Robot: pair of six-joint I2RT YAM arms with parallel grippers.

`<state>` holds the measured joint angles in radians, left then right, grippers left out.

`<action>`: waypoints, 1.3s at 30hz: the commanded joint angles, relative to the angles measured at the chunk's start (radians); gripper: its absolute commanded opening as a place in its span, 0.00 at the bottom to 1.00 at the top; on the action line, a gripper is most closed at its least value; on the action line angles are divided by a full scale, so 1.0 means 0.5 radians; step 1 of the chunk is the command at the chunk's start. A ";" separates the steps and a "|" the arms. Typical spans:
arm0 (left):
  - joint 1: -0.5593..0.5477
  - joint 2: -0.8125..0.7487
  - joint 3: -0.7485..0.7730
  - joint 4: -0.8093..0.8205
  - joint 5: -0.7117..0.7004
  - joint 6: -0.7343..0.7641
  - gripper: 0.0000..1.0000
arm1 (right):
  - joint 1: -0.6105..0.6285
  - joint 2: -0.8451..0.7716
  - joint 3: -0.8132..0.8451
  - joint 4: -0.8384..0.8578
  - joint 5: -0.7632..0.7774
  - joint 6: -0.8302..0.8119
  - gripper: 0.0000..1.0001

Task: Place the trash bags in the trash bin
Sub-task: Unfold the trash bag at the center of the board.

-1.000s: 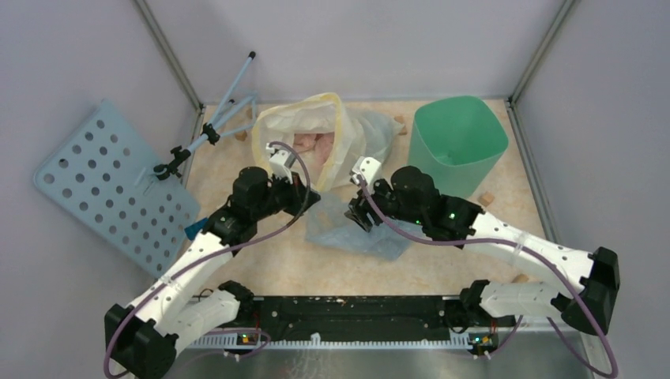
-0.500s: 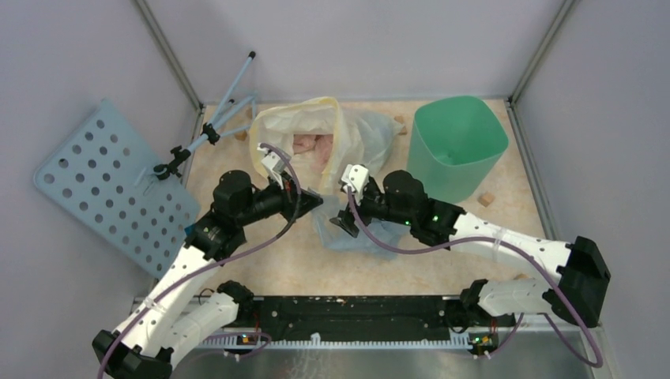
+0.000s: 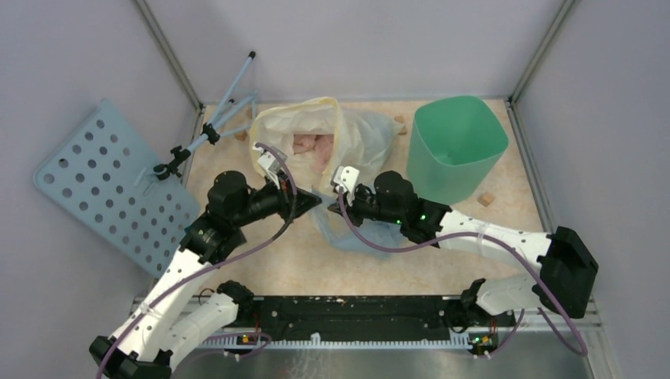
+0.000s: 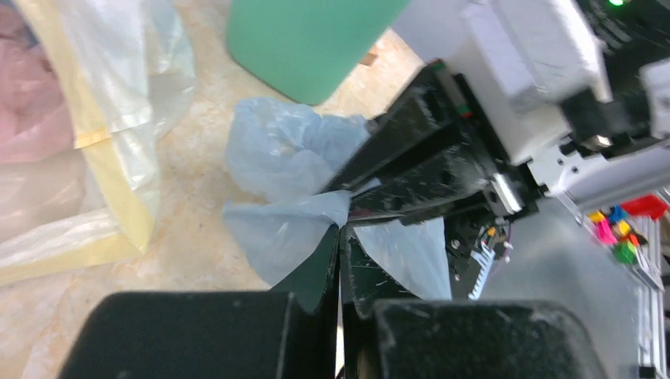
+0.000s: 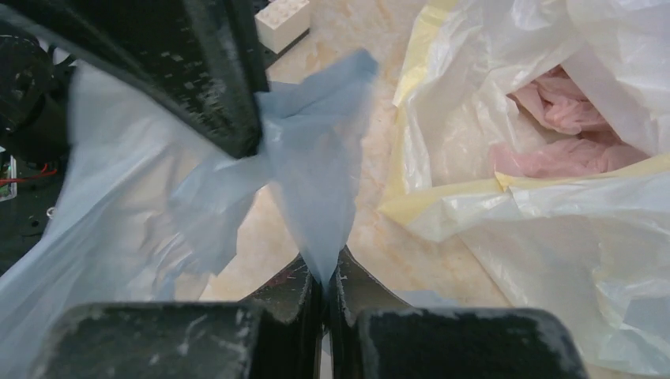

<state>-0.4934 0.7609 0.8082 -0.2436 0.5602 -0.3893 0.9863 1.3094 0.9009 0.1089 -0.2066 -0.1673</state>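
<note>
Right fingers [image 5: 312, 284] slid left, now pinching pale-blue bag [image 3: 348, 234]; left fingers [image 4: 332, 246] pinch it too.

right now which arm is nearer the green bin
Right. The right arm lies close beside the trash bin; the left arm sits farther off, beyond the pale-blue bag.

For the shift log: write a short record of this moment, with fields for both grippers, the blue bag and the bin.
left gripper: shut, pinching the pale-blue bag
right gripper: shut on the same bag, close to the left gripper
pale-blue bag: crumpled, outside the bin
trash bin: upright, far right, mouth open
whitish bag: lying open behind the grippers
</note>
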 commanded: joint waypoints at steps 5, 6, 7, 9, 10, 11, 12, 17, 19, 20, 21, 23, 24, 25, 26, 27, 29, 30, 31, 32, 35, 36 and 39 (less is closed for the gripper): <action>-0.012 -0.001 0.111 -0.189 -0.468 0.044 0.45 | 0.007 -0.063 0.071 -0.045 0.234 0.120 0.00; -0.015 -0.009 0.107 -0.198 -0.514 0.036 0.51 | 0.012 -0.038 0.105 -0.096 0.280 0.129 0.00; -0.016 -0.018 0.104 -0.204 -0.546 0.025 0.58 | 0.023 -0.014 0.136 -0.142 0.332 0.135 0.00; -0.016 -0.041 0.095 -0.185 -0.585 -0.027 0.73 | 0.058 0.025 0.176 -0.192 0.491 0.115 0.00; -0.015 -0.048 0.088 -0.171 -0.600 -0.075 0.79 | 0.077 0.040 0.182 -0.201 0.540 0.102 0.00; -0.016 -0.060 0.074 -0.164 -0.620 -0.131 0.85 | 0.099 0.059 0.183 -0.202 0.572 0.092 0.00; -0.015 -0.069 0.061 -0.165 -0.657 -0.215 0.90 | 0.106 0.069 0.183 -0.198 0.576 0.090 0.00; -0.016 -0.212 -0.114 0.014 -0.733 -0.628 0.99 | 0.122 0.089 0.180 -0.155 0.573 0.101 0.00; -0.015 -0.271 -0.151 0.060 -0.766 -0.688 0.99 | 0.124 0.090 0.181 -0.154 0.573 0.100 0.00; -0.015 -0.285 -0.152 0.066 -0.789 -0.681 0.99 | 0.126 0.089 0.185 -0.156 0.571 0.099 0.00; -0.014 -0.285 -0.146 0.063 -0.815 -0.659 0.99 | 0.132 0.090 0.189 -0.158 0.572 0.093 0.00; -0.014 -0.229 -0.105 0.005 -0.872 -0.615 0.99 | 0.137 0.086 0.189 -0.158 0.575 0.082 0.00; -0.016 -0.179 -0.070 -0.033 -0.874 -0.594 0.99 | 0.140 0.084 0.189 -0.154 0.574 0.076 0.00; -0.015 -0.124 -0.029 -0.072 -0.869 -0.582 0.99 | 0.148 0.087 0.189 -0.149 0.577 0.070 0.00; -0.015 -0.072 0.010 -0.100 -0.848 -0.578 0.97 | 0.155 0.088 0.189 -0.145 0.587 0.064 0.00; -0.016 -0.028 0.035 -0.104 -0.821 -0.579 0.95 | 0.164 0.094 0.192 -0.143 0.599 0.057 0.00; -0.016 0.046 0.066 -0.087 -0.774 -0.601 0.86 | 0.178 0.104 0.194 -0.139 0.628 0.045 0.00; -0.016 0.063 0.072 -0.067 -0.748 -0.615 0.82 | 0.185 0.110 0.197 -0.134 0.640 0.040 0.00; -0.014 0.077 0.075 -0.055 -0.746 -0.633 0.79 | 0.190 0.114 0.198 -0.131 0.647 0.035 0.00; -0.016 0.091 0.080 -0.044 -0.746 -0.656 0.75 | 0.194 0.120 0.199 -0.129 0.657 0.030 0.00; -0.016 0.129 0.102 -0.039 -0.743 -0.706 0.68 | 0.203 0.145 0.207 -0.127 0.669 0.019 0.00; -0.016 0.139 0.108 -0.040 -0.737 -0.721 0.66 | 0.207 0.154 0.210 -0.130 0.677 0.016 0.00; -0.015 0.148 0.110 -0.055 -0.747 -0.794 0.64 | 0.214 0.179 0.222 -0.133 0.688 0.005 0.00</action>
<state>-0.4988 0.8326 0.8173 -0.3000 0.1791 -0.7319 1.0763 1.3842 0.9524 0.0139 0.1131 -0.1463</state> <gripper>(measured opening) 0.643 0.006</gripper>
